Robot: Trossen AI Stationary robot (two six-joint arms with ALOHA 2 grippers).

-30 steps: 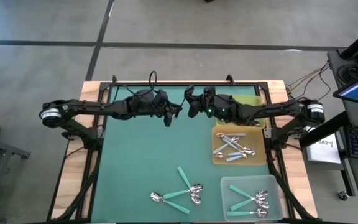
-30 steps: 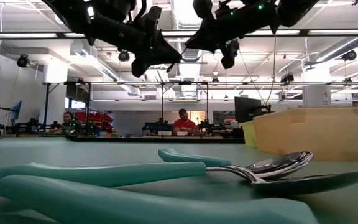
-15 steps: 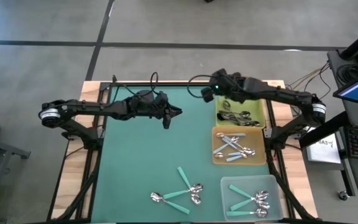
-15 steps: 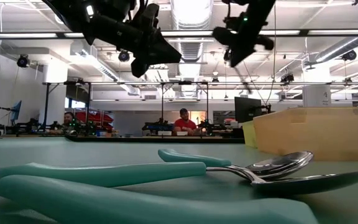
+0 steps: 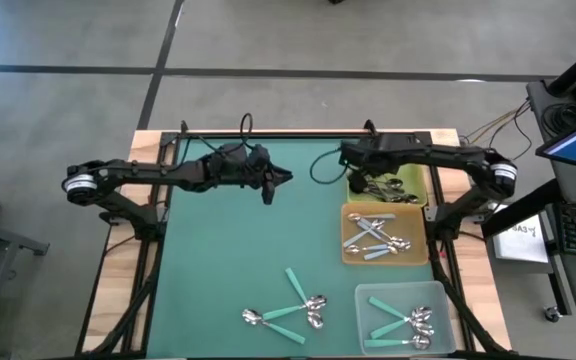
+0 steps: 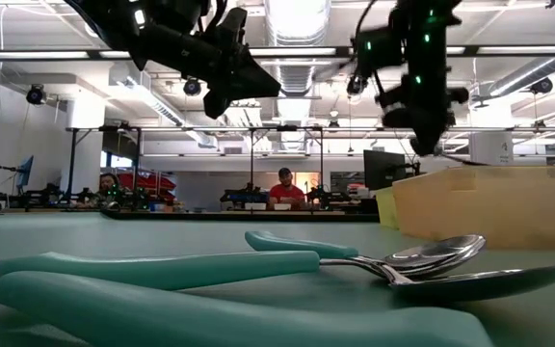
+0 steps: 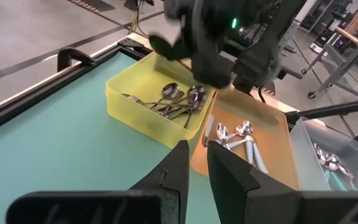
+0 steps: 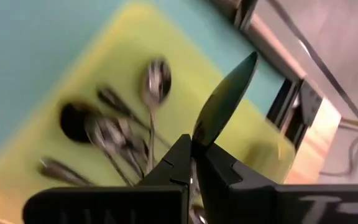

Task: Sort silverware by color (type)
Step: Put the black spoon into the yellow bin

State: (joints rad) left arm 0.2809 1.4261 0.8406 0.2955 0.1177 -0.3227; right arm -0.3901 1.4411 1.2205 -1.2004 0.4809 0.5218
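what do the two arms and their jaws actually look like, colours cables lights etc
Both arms are dark, slim and jointed, each with a pale grey round cap at its outer joint. Black cables loop off both near the wrists. The left gripper ends in two black wedge-shaped jaws. The right gripper has the same black jaws, and green lights glow on its wrist.

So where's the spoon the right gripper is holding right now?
The dark-handled spoon is pinched in the right gripper, above the yellow tray at the table's far right.

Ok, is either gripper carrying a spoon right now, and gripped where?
The right gripper, over the yellow tray, pinches a dark spoon near the base of its bowl. The left gripper holds nothing.
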